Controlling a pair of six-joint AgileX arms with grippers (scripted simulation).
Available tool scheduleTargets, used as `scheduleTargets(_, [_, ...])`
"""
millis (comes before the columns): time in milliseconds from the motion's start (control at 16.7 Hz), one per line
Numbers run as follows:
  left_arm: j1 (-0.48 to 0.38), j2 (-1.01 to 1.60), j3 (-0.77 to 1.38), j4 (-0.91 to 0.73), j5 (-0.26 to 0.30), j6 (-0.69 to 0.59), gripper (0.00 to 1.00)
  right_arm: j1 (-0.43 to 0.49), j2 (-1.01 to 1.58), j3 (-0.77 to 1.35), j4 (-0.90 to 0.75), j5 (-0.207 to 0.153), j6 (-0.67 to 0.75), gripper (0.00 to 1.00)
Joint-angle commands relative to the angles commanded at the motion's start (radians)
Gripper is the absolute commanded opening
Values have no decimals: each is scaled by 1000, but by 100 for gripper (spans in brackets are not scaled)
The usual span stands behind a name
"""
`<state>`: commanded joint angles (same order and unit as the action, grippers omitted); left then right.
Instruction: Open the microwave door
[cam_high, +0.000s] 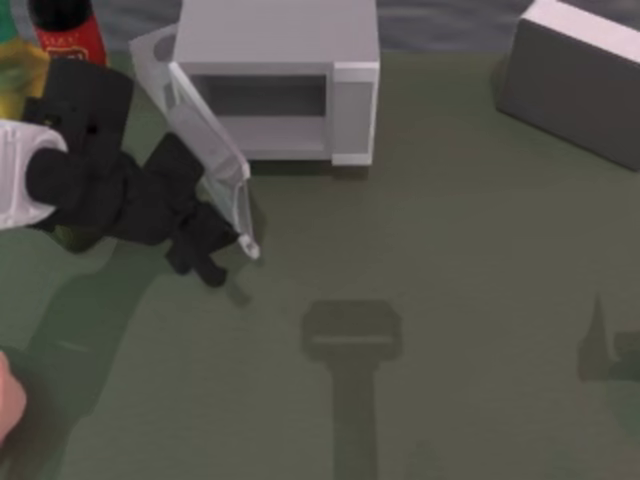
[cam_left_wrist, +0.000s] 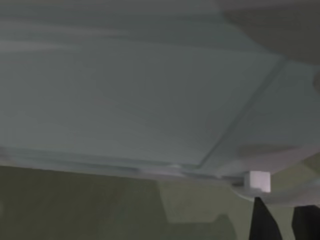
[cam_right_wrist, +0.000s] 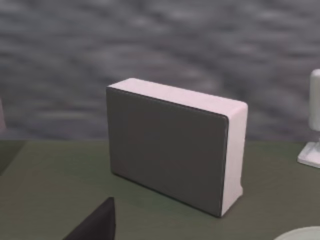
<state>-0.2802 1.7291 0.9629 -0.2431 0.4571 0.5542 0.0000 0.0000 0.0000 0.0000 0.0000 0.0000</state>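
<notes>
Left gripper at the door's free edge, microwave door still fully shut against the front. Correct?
Not quite. The left gripper is at the free edge, but the microwave door is not shut: the top view shows it swung well out toward the table's left, leaving the cavity of the microwave exposed.

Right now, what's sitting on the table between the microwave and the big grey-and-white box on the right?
Nothing: in the top view the stretch of green table between the microwave and the grey-and-white box is bare.
</notes>
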Motion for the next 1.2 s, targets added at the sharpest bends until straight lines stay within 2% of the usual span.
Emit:
scheduleTargets(360, [30,1,13,-31,31,65,0,0,0,0,0,0,0,100])
scheduleTargets(1200, [30,2,13,-31,31,66,0,0,0,0,0,0,0,100])
